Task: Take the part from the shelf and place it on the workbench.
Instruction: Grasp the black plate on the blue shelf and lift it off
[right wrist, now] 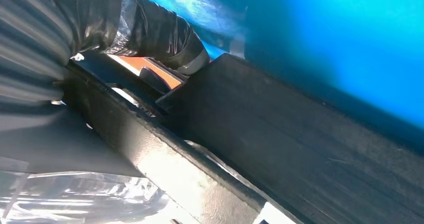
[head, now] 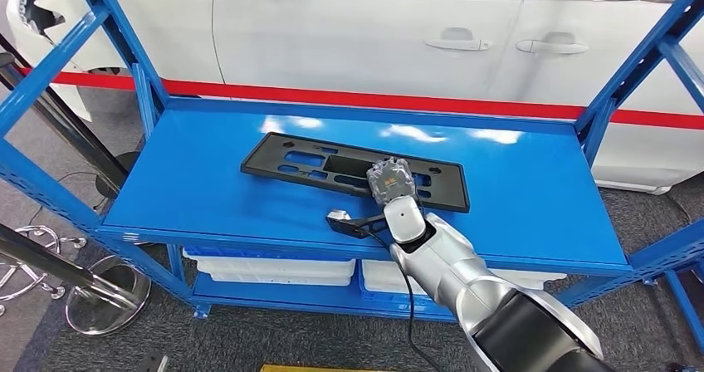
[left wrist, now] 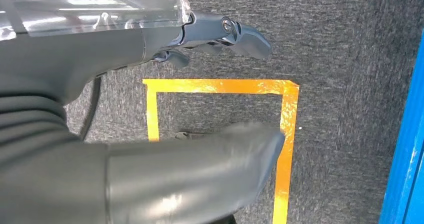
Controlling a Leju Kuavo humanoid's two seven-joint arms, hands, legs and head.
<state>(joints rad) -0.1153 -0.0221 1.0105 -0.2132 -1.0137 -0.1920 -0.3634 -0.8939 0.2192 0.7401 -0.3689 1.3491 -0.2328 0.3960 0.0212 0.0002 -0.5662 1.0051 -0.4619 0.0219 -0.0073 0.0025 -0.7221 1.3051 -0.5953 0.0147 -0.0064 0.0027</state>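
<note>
On the blue shelf [head: 207, 181], head view: black flat part [head: 315, 163] lies flat, right hand [head: 390, 181] on its near edge. Left wrist view: left hand [left wrist: 220, 34] over carpet, fingers apart, holding nothing. Right wrist view: fingers [right wrist: 165, 31] clamped on the part [right wrist: 300, 149].

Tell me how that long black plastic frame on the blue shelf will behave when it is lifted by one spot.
The black frame looks thin, flat and full of cut-outs, so probably light and slightly flexible. The right robot hand sits nearer one end, so the longer side may sag or tilt. Lying flat, it should slide, not roll.
</note>
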